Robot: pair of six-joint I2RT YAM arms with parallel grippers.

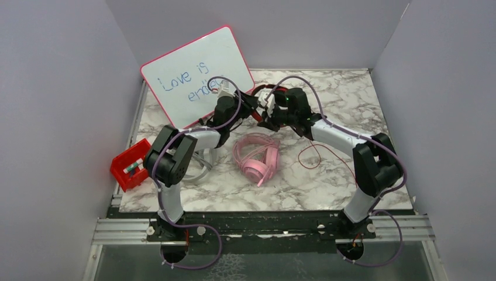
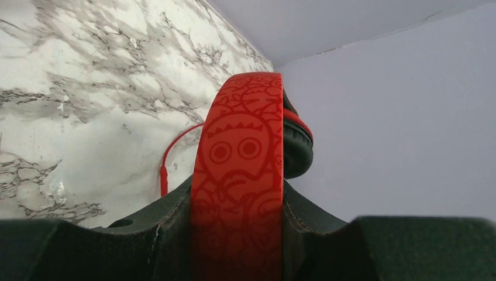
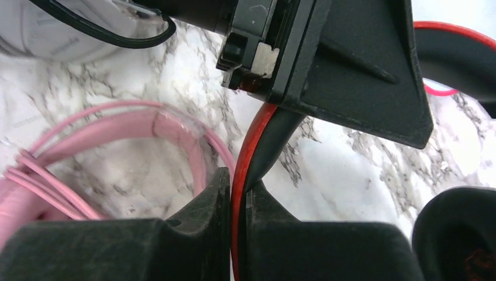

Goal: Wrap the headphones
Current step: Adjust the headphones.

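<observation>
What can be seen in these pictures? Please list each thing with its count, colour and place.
red-and-black patterned headphones: one, red and black, raised at back centre, held by both grippers
thin red cable: one, red, lying right of centre
pink padded headphones: one, pink, centre
grey-white headphones: one, grey-white, partly covered, left of centre
pink-framed whiteboard: one, white, propped at back left
small red plastic bin: one, red, left edge
marble-patterned table: one, white and grey
left gripper: one, black, shut on the red-and-black headphones
right gripper: one, black, the same
</observation>
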